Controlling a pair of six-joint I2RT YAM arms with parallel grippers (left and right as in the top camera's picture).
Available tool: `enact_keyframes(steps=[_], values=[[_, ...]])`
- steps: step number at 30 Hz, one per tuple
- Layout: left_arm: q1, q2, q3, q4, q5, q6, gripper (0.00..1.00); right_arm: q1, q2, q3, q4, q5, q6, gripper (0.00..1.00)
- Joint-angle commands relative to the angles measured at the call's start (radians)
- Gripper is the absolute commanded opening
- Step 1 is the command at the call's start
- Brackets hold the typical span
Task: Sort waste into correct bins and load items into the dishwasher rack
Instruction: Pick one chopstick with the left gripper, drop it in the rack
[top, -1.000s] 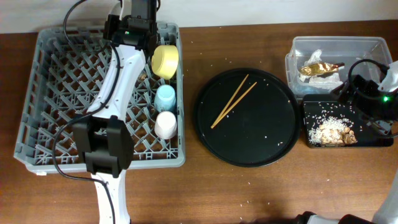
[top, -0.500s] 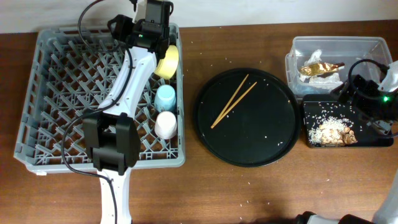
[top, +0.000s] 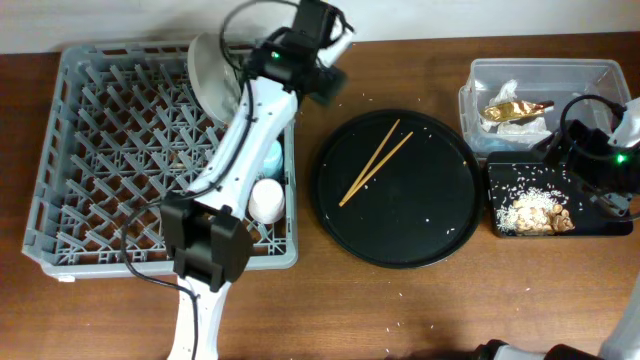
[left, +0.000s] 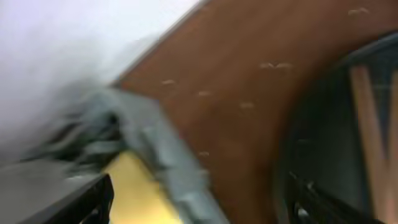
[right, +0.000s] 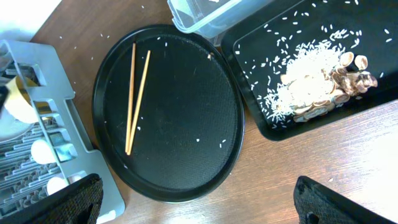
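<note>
Tabletop scene from above: a brown wooden table (top: 400, 310) with a large grey rack (top: 40, 200) on the left. A pale plate (top: 207, 72) stands on edge among the pegs near the rack's far side. Along its right edge sit a blue cup (top: 272, 158) and, nearer the front, a white cup (top: 266, 200), both mouth down. A yellow bowl (right: 17, 104) shows in the rack's far right corner only from the wrist cameras.

The white left arm (top: 235, 150) stretches from the front of the table across the rack's right side. The left gripper (left: 200, 190) hangs over bare wood between the rack's far right corner and a round black tray (top: 430, 230). Its wrist view is badly blurred, but the two fingers (left: 81, 205) sit far apart in the lower corners with nothing between them.

Two chopsticks (top: 375, 160) lie side by side on the round tray, along with a few stray grains.

At the far right, a clear tub (top: 590, 75) holds a crumpled napkin (top: 505, 92) and a gold wrapper (top: 515, 110). Just in front of it, a black rectangular tray (top: 500, 180) holds rice (top: 525, 200) and beige food scraps (top: 548, 215).

The right gripper (right: 199, 186) hovers over the rectangular tray, its fingers spread wide and empty.
</note>
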Motion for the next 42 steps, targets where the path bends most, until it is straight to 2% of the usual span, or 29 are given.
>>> enact_keyframes(steps=[1, 5, 11, 12, 17, 19, 23, 25, 26, 28, 31, 33, 34, 36, 37, 40, 42], values=[[-0.085, 0.061, 0.009, -0.109, 0.231, -0.095, 0.86, 0.0, -0.01, 0.002, 0.001, 0.012, -0.01, 0.99], [-0.174, 0.222, 0.009, -0.122, 0.247, -0.151, 0.79, 0.0, -0.01, 0.001, 0.0, 0.012, -0.01, 0.98], [-0.179, 0.286, 0.008, -0.072, 0.259, -0.233, 0.69, 0.0, -0.01, 0.001, 0.001, 0.012, -0.01, 0.98], [-0.18, 0.306, 0.008, -0.055, 0.259, -0.233, 0.64, 0.0, -0.01, 0.002, 0.001, 0.012, -0.01, 0.98], [-0.176, 0.334, 0.008, 0.013, 0.26, -0.232, 0.61, 0.0, -0.01, 0.001, 0.001, 0.012, -0.01, 0.98], [-0.178, 0.365, 0.008, 0.022, 0.26, -0.233, 0.52, 0.0, -0.01, 0.001, 0.001, 0.012, -0.01, 0.98], [-0.185, 0.372, 0.008, 0.018, 0.26, -0.282, 0.41, 0.0, -0.01, 0.001, 0.001, 0.012, -0.01, 0.98], [-0.194, 0.372, 0.008, 0.005, 0.26, -0.283, 0.11, 0.0, -0.01, 0.001, 0.001, 0.012, -0.01, 0.98], [-0.194, 0.372, 0.009, -0.003, 0.26, -0.282, 0.0, 0.0, -0.01, 0.002, 0.001, 0.012, -0.01, 0.98], [-0.193, 0.372, 0.076, -0.058, 0.26, -0.282, 0.0, 0.0, -0.01, 0.001, 0.001, 0.012, -0.01, 0.98], [-0.186, 0.372, 0.405, -0.276, 0.23, -0.274, 0.0, 0.0, -0.01, 0.001, 0.001, 0.012, -0.01, 0.98], [-0.163, 0.372, 0.706, -0.48, 0.138, -0.274, 0.0, 0.0, -0.01, 0.001, 0.001, 0.012, -0.01, 0.98], [-0.138, 0.342, 0.797, -0.568, 0.084, -0.274, 0.0, 0.0, -0.01, 0.001, 0.001, 0.012, -0.01, 0.98], [-0.084, 0.271, 0.797, -0.692, -0.071, -0.307, 0.0, 0.0, -0.01, 0.001, 0.001, 0.012, -0.01, 0.98], [-0.026, 0.22, 0.784, -0.731, -0.076, -0.325, 0.0, 0.0, -0.01, 0.001, 0.001, 0.012, -0.01, 0.99], [0.122, 0.125, 0.761, -0.731, 0.068, -0.351, 0.0, 0.0, -0.01, 0.001, 0.001, 0.012, -0.01, 0.98], [0.197, 0.051, 0.574, -0.731, 0.064, -0.384, 0.0, 0.0, -0.01, 0.001, 0.001, 0.012, -0.01, 0.98]])
